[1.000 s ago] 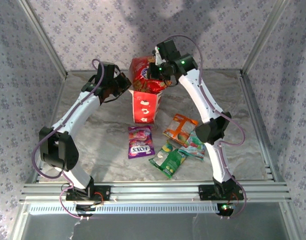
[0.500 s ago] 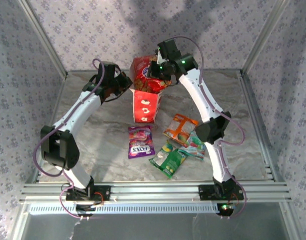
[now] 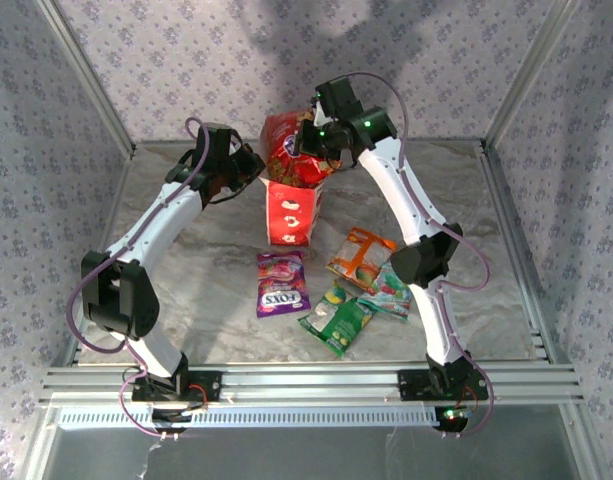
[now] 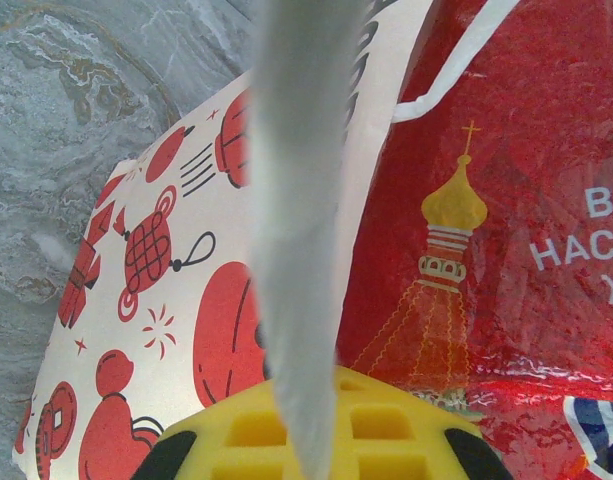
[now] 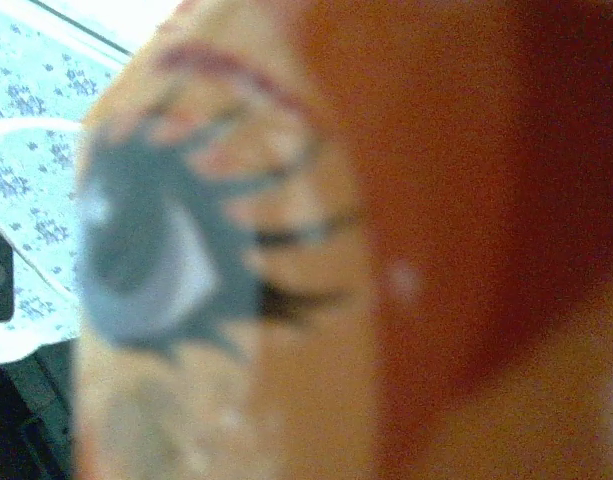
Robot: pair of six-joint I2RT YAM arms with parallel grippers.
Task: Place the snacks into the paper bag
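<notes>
Left side, top view: the left gripper (image 3: 250,168) is pressed together on the left rim of the paper bag (image 3: 288,213), which stands upright near the far edge of the tabletop (image 3: 486,220), about midway along it. The left wrist view adds the bag's red lantern prints and a white string handle (image 4: 456,65). The red packet (image 3: 289,150) stands half out of the bag's mouth. The right gripper (image 3: 308,140) pinches its upper edge; the right wrist view is blurred. Nearer the front edge lie the purple packet (image 3: 282,283), green packet (image 3: 336,318), orange packet (image 3: 361,257) and teal packet (image 3: 392,291).
</notes>
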